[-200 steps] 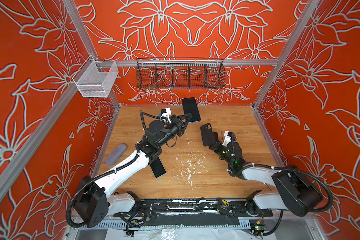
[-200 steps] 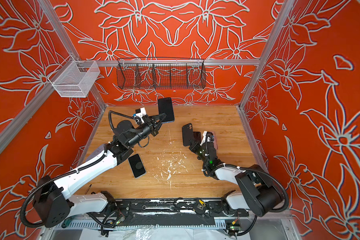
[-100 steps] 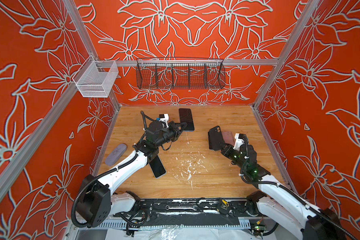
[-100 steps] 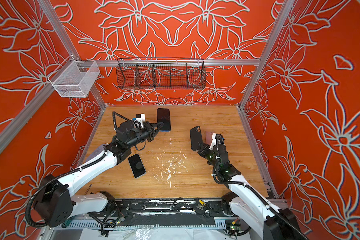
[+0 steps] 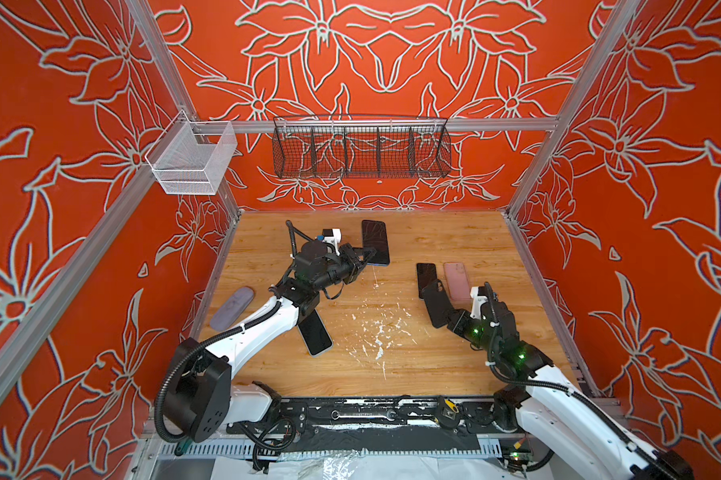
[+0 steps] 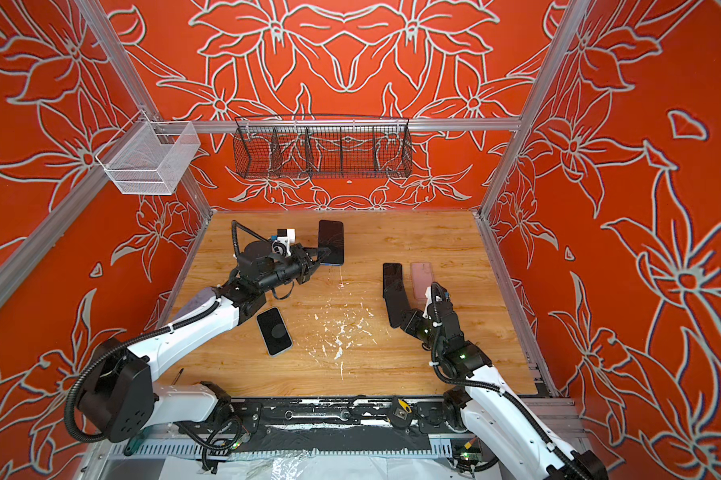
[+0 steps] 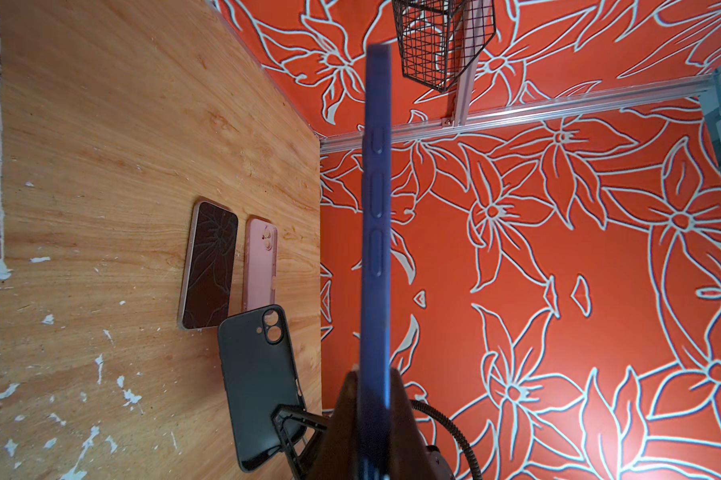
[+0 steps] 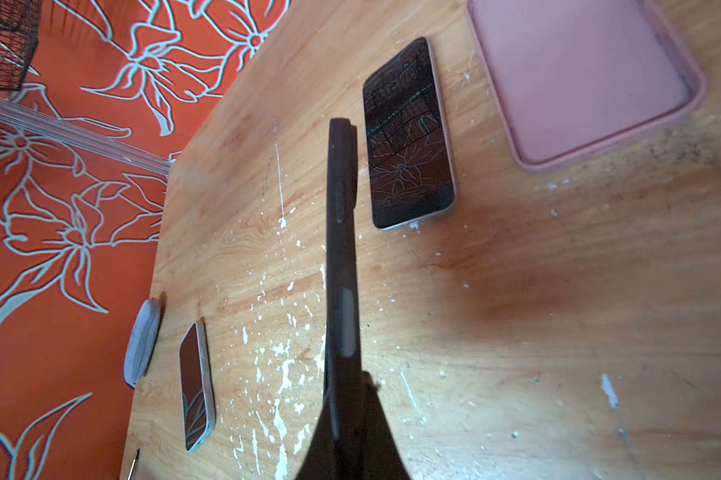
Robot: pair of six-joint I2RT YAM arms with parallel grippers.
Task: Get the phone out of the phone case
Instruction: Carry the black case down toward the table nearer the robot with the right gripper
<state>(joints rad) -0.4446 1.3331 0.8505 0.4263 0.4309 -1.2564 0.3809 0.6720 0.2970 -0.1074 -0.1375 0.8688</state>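
jaws over flecked tabletop (image 5: 392, 365), orange walls (image 5: 392, 62)

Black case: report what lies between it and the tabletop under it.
A bare phone lies by the far end of the black case, seemingly partly under it; the pink case lies beside that. Nothing else visible.

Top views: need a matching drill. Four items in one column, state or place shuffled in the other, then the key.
1. blue-cased phone
2. black case
3. pink case
4. grey case

A. lies empty on the table, beside a bare phone
B. clamped in the right gripper
C. at the table's left edge
D. clamped in the left gripper

Pairs: 1-D, 2-B, 3-A, 4-C.
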